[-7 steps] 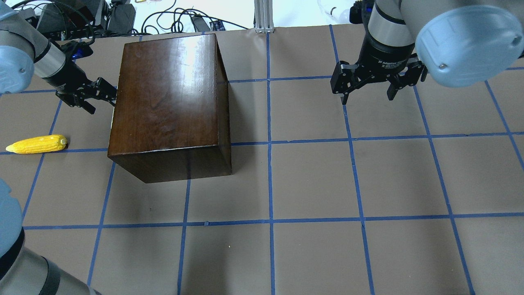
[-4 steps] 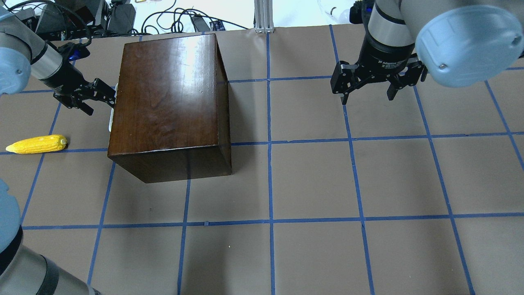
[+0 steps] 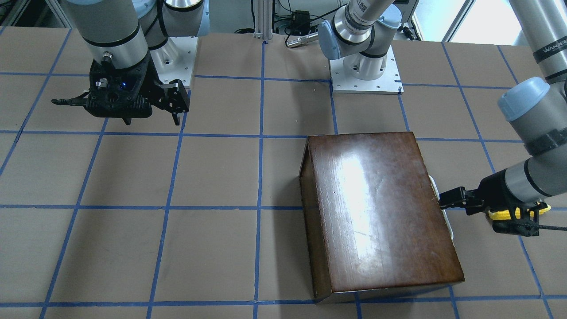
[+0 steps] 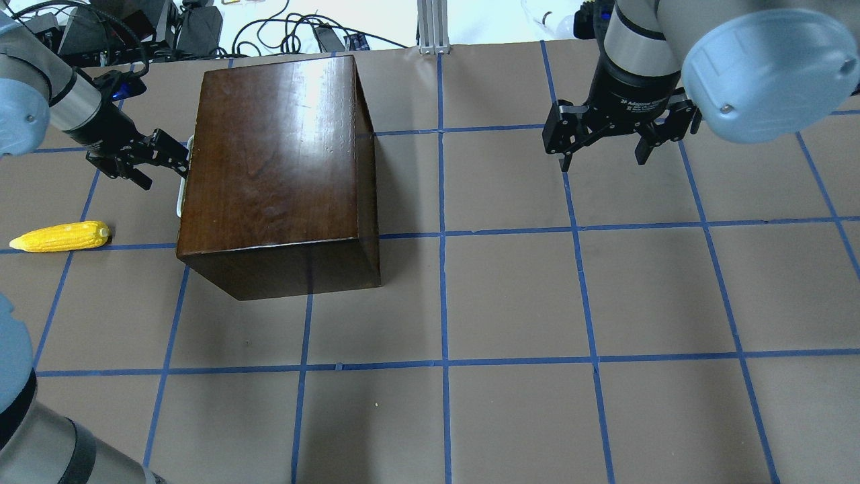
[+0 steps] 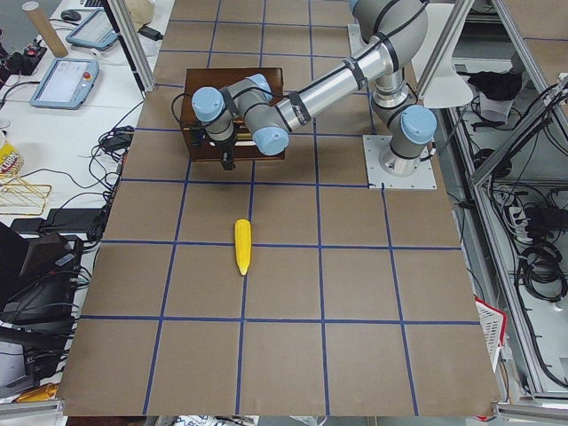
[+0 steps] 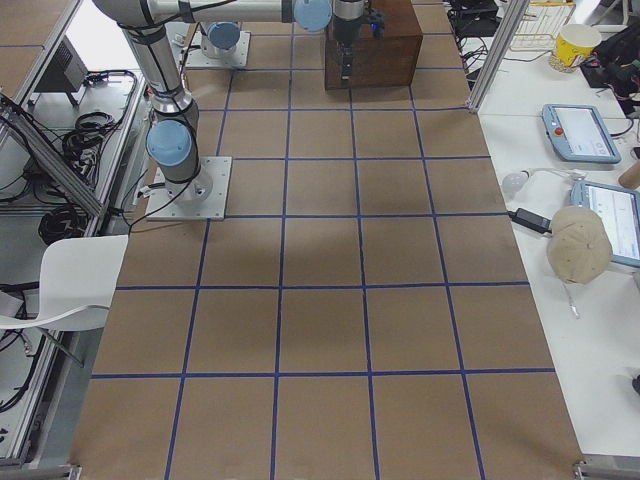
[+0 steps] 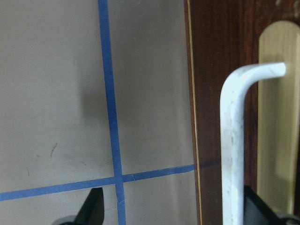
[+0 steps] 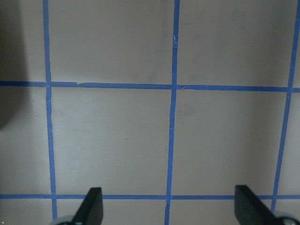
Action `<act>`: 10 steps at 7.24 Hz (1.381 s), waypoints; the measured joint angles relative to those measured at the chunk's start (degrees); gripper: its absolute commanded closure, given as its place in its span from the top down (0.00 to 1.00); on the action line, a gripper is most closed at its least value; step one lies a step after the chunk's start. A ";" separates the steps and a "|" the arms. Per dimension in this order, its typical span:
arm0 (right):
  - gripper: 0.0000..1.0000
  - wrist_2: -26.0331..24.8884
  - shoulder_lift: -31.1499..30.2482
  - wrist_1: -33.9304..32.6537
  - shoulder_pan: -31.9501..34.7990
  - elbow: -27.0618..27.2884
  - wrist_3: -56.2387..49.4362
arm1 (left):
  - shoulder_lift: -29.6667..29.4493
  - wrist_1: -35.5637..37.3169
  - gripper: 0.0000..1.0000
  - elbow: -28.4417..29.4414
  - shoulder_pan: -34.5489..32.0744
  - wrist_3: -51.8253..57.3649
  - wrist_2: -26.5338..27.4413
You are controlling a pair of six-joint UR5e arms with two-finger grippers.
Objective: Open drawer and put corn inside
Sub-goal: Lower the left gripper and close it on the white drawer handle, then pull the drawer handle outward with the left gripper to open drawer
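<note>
The dark-brown wooden box (image 4: 275,168) stands at the table's left, its drawer front facing left. The drawer's white handle (image 4: 181,181) pokes out past the box's edge. My left gripper (image 4: 164,168) is open at that handle. In the left wrist view the handle (image 7: 233,140) stands between the fingers, close against the right one, in front of the dark drawer panel (image 7: 211,70). The yellow corn (image 4: 60,236) lies on the table left of the box, apart from the gripper. My right gripper (image 4: 605,158) is open and empty above the table's far right.
The table is brown paper with a blue tape grid (image 4: 442,232). Cables and equipment (image 4: 168,27) lie beyond the far edge. The box also shows in the front view (image 3: 381,208), with the corn (image 3: 497,215) partly behind my left wrist.
My left gripper has moved only slightly to the left. The white handle now shows further out from the box's edge. The corn and right arm have not moved.
</note>
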 measured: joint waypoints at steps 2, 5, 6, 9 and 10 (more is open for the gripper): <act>1.00 0.00 0.00 0.00 0.00 0.00 0.00 | -0.23 0.82 1.00 0.01 0.69 0.05 0.03; 1.00 0.00 0.00 0.00 0.00 0.00 0.00 | -0.93 1.30 1.00 -0.02 2.48 0.11 0.03; 1.00 0.00 0.00 0.00 0.00 0.00 0.00 | -1.13 1.49 1.00 0.13 2.98 0.12 0.08; 1.00 0.00 0.00 0.00 0.00 0.00 0.00 | -1.42 1.65 1.00 0.54 4.26 0.87 0.07; 1.00 0.00 0.00 0.00 0.00 0.00 0.00 | -1.55 1.76 1.00 0.60 4.41 1.32 0.07</act>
